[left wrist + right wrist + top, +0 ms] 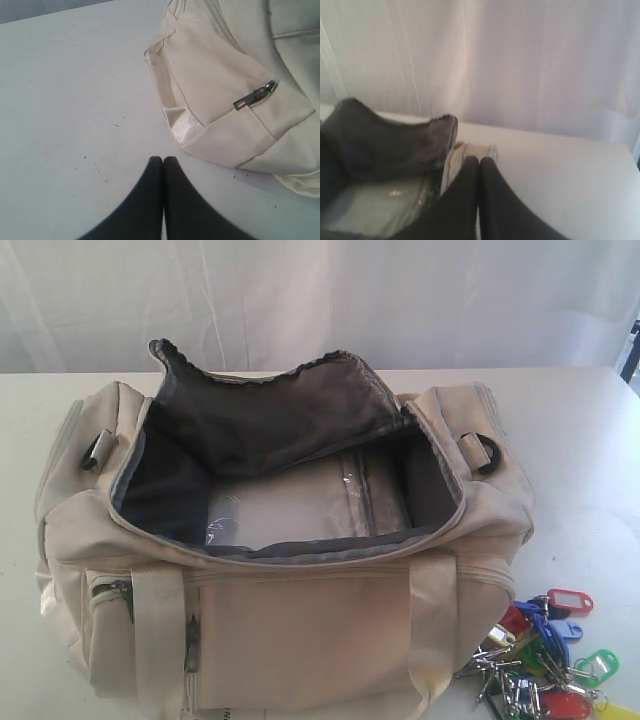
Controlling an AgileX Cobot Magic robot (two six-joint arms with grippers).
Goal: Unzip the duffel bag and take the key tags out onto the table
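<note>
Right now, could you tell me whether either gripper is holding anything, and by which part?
Nothing is held; the left gripper and right gripper are both shut and empty.

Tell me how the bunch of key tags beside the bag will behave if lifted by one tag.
Likely floppy: the key tags are separate pieces on metal rings, so the rest should dangle and swing. Probably light, being small plastic. Pushed across the table, the tangled heap would likely drag or spread, not roll.
</note>
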